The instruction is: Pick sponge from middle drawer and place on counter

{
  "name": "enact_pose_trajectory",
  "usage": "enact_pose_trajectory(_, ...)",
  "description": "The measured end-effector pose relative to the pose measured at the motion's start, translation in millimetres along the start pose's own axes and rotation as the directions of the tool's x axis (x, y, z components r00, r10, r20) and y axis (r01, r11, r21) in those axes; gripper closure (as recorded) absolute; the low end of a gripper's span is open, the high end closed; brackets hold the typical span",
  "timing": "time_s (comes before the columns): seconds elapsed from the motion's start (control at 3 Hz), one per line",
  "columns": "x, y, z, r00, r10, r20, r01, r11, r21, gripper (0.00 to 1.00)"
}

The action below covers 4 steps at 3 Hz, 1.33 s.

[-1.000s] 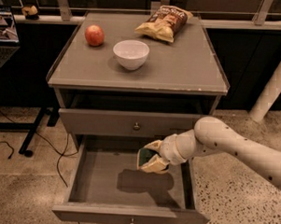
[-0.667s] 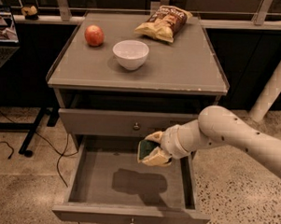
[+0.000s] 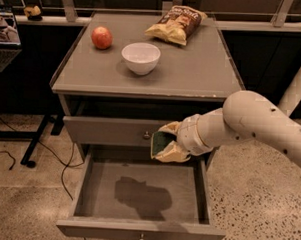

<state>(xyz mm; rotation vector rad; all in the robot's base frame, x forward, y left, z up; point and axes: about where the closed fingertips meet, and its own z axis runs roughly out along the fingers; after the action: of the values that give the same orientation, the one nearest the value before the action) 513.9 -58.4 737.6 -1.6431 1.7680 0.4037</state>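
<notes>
My gripper [image 3: 165, 142] is shut on the sponge [image 3: 158, 141], a small dark green block held between its pale fingers [image 3: 172, 152]. It hangs above the back right of the open middle drawer [image 3: 141, 227], level with the shut drawer front above. The drawer floor is bare, with only the arm's shadow on it. The counter [image 3: 193, 69] lies above and behind the gripper. My white arm reaches in from the right.
On the counter stand a white bowl [image 3: 140, 57], a red apple [image 3: 101, 37] and a chip bag [image 3: 177, 24]. The upper drawer front [image 3: 110, 130] with its knob is shut. Cables and a stand leg [image 3: 37, 142] lie on the floor at left.
The gripper with the sponge has risen from just above the drawer floor toward the upper drawer front. The arm has lifted with it.
</notes>
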Motion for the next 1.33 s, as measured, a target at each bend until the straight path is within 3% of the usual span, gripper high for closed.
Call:
enact_pose_trajectory(0.33, 0, 0, 0, 1.0, 0.0, 0.0, 0.0, 1.0, 0.0, 1.0)
enact_pose_trajectory(0.67, -20, 0, -18, 0.999, -0.041, -0.006, 0.041, 0.999, 0.018, 1.0)
enact_pose_trajectory(1.0, -62, -3, -58, 0.991, -0.13, -0.017, 0.131, 0.9896, 0.061, 1.0)
enact_pose_trajectory(1.33, -106, -24, -99, 0.979, -0.195, -0.053, 0.2, 0.972, 0.123, 1.0)
